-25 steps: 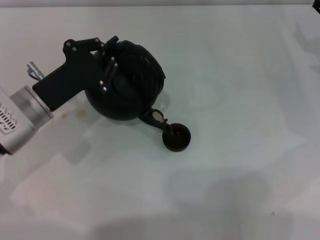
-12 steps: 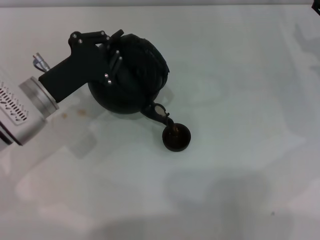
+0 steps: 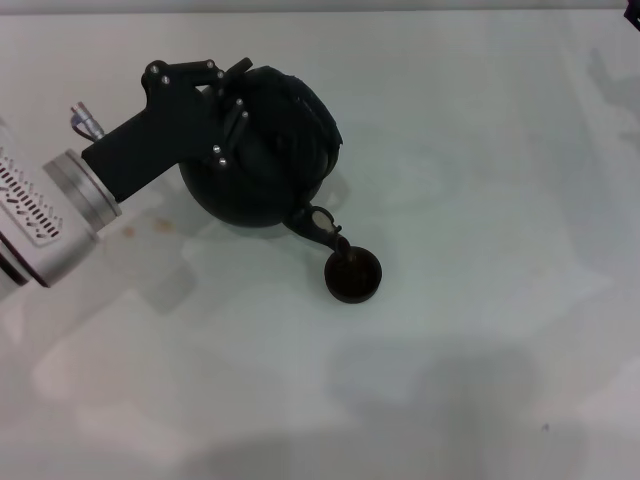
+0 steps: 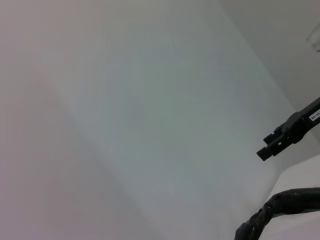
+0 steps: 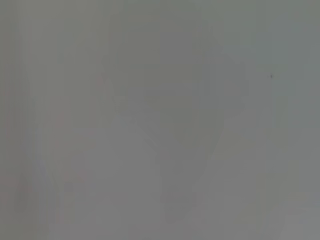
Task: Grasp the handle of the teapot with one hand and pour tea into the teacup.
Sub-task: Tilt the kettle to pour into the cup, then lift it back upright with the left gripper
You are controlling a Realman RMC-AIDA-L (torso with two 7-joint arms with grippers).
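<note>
Head view shows the left gripper point(image 3: 238, 110) reaching in from the robot's left, its black body laid across the top of the teapot point(image 3: 265, 150). The jaws are closed on the handle point(image 3: 300, 105), the dark arched band over the pot's top, and they carry the pot tilted with its spout point(image 3: 322, 228) pointing down toward the near right. The spout's tip hangs just above the far-left rim of the teacup point(image 3: 353, 277), which stands on the white desk point(image 3: 480, 200) just beside the pot's near right side. A thin dark stream runs from the spout into the cup.

Compared with a second ago, the gripper and its silver wrist have shifted toward the far side and a little to the right, and the teapot has moved with them. The pot's body sits about as far from the cup as before, and the spout still reaches down over the rim. The teacup has not moved.

Left wrist view takes in mostly bare desk, with a black part of the gripper at one edge and a rough dark curved strip in the corner beside it. The right gripper is out of sight, and the right wrist view shows only pale desk surface.
</note>
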